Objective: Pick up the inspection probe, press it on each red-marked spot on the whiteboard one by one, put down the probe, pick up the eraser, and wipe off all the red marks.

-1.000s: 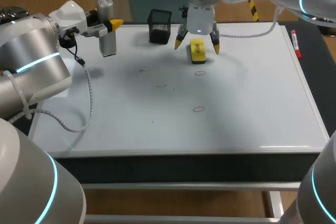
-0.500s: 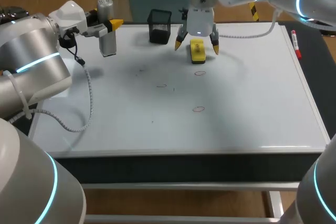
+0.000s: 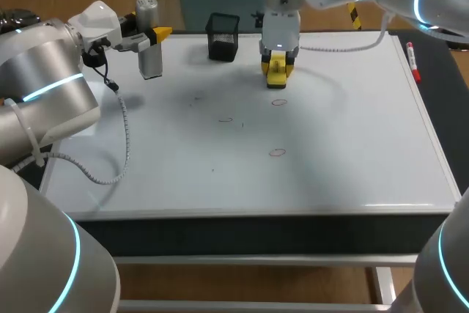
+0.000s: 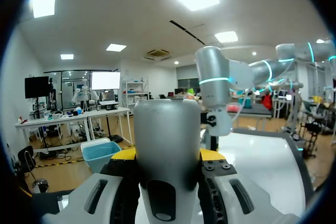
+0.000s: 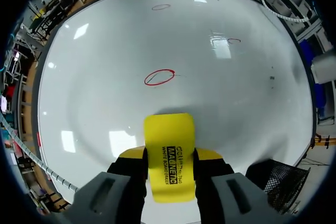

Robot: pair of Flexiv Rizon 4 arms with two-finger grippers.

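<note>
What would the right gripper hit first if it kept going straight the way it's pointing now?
Probably the white whiteboard, directly beneath the yellow block eraser the right gripper is shut on; whether eraser and board touch is unclear. The nearest red oval mark lies beyond the eraser.

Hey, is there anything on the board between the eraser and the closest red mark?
Nothing visible. The right claw is shut on the eraser, and only bare board lies between it and the nearest red mark just ahead. The mesh cup stands off to the side.
</note>
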